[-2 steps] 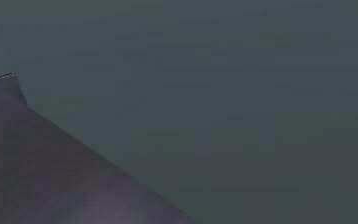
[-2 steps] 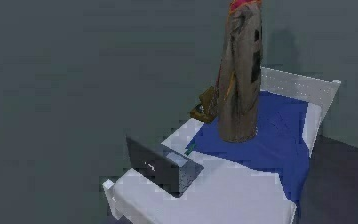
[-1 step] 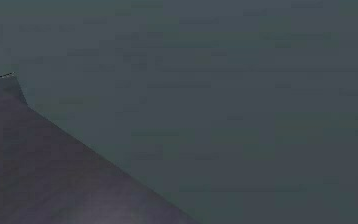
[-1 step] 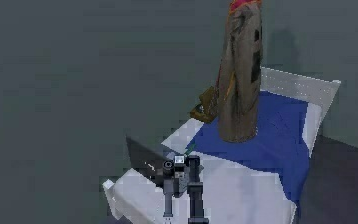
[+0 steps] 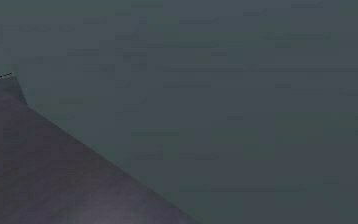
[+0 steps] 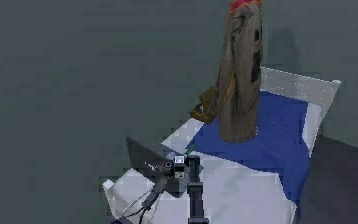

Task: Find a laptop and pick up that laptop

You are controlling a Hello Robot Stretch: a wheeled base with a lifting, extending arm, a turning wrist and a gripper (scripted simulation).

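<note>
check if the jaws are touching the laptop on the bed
Cannot tell. In the arm side view the jaws overlap the dark laptop, so neither contact nor a gap shows plainly.

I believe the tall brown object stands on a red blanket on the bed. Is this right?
Not quite: the blanket is blue, as the arm side view shows. The tall brown object does stand on it, on the bed.
</note>
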